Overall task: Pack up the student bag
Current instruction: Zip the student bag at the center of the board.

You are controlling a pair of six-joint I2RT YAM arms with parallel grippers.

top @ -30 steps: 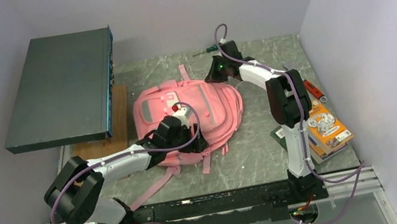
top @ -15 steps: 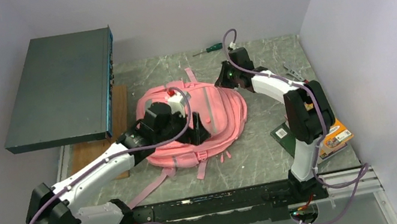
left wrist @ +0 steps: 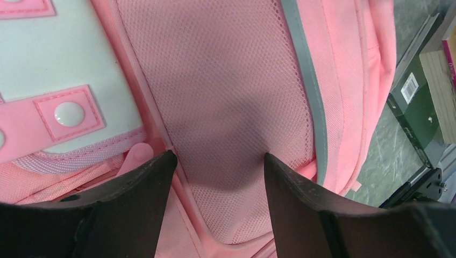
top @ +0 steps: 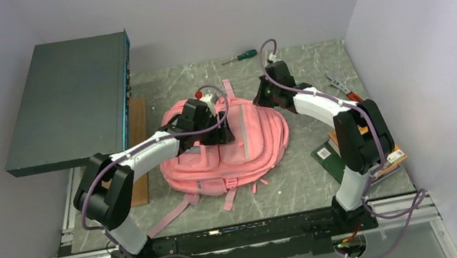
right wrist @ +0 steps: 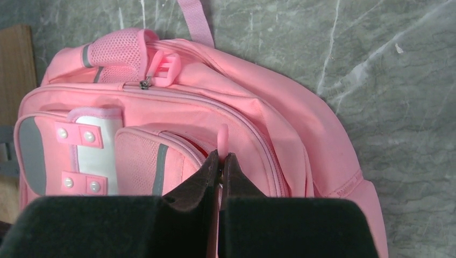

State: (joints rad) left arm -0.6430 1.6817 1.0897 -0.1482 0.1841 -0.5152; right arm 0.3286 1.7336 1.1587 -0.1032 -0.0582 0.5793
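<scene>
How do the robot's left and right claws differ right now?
The left claw stands open, fingers apart over the mesh pocket with nothing between them; the right claw is shut, pinching a pink pull tab. The left claw is over the front of the student bag; the right claw is at its far right edge. Both are dark, two-fingered and at the bag.

Both units match. The left arm (top: 145,151) and the right arm (top: 319,101) have white link shells and black joint housings. A purple cable (top: 260,52) runs along each arm, with slack loops at wrist and base. The left claw (left wrist: 218,158) has two matte black tapered fingers. The right claw (right wrist: 221,157) is likewise black, with a blocky body. A black mounting rail (top: 244,237) sits at six o'clock.
</scene>
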